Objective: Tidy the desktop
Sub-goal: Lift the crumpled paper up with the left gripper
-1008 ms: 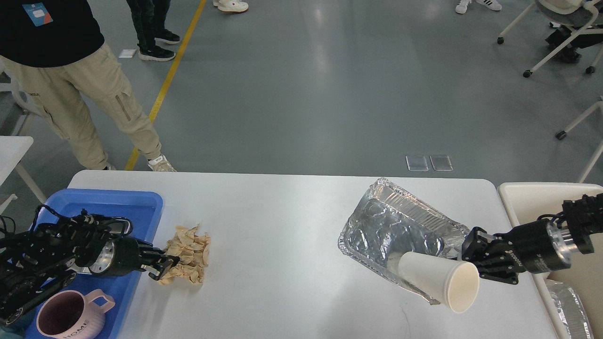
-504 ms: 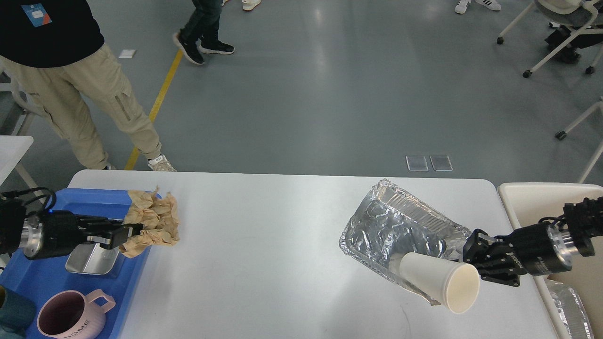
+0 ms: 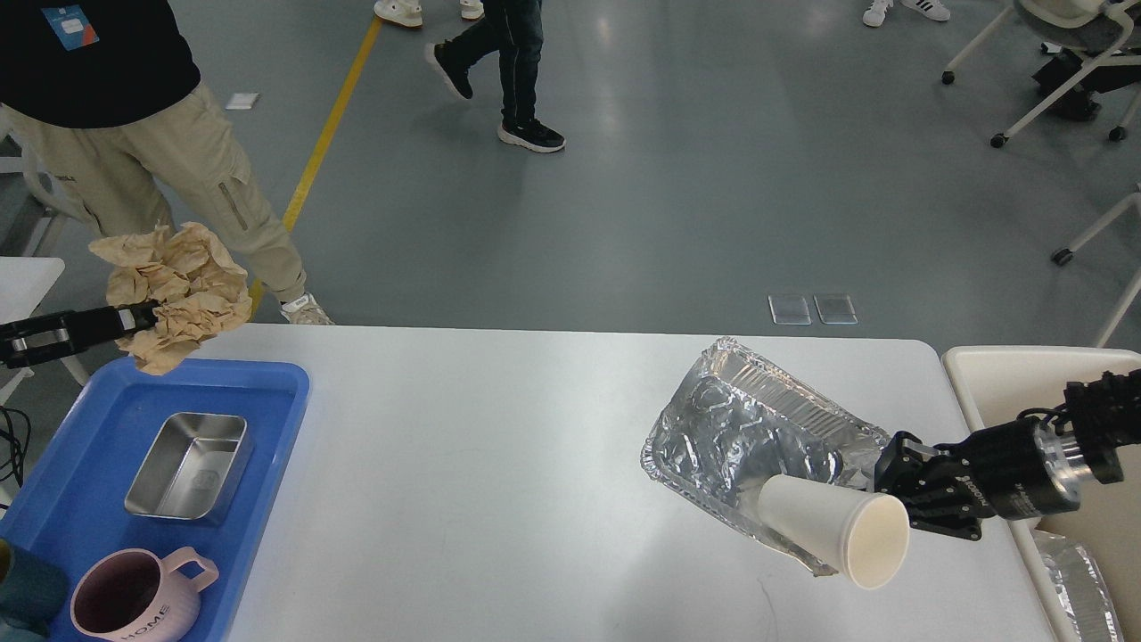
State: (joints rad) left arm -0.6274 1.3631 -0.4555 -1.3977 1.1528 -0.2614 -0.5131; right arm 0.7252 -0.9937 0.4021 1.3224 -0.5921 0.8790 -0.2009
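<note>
The desktop (image 3: 499,464) is the wide white tabletop. My left gripper (image 3: 134,316) is shut on a crumpled brown paper wad (image 3: 178,294) and holds it raised beyond the table's far left corner, above the back of the blue tray (image 3: 267,428). My right gripper (image 3: 896,490) is closed against the right end of a crumpled foil tray (image 3: 749,428), which it holds tilted above the desktop. A white paper cup (image 3: 829,530) lies on its side across the foil tray's near rim, its mouth toward me, touching the gripper.
The blue tray at the left holds a steel box (image 3: 187,464) and a pink mug (image 3: 134,602). A beige bin (image 3: 1007,374) with foil inside stands at the right. A person (image 3: 134,134) stands beyond the far left corner; another walks behind.
My left gripper lifted the brown paper wad off the desktop, carrying it left and up past the blue tray. My right gripper, the foil tray and the cup barely moved.
</note>
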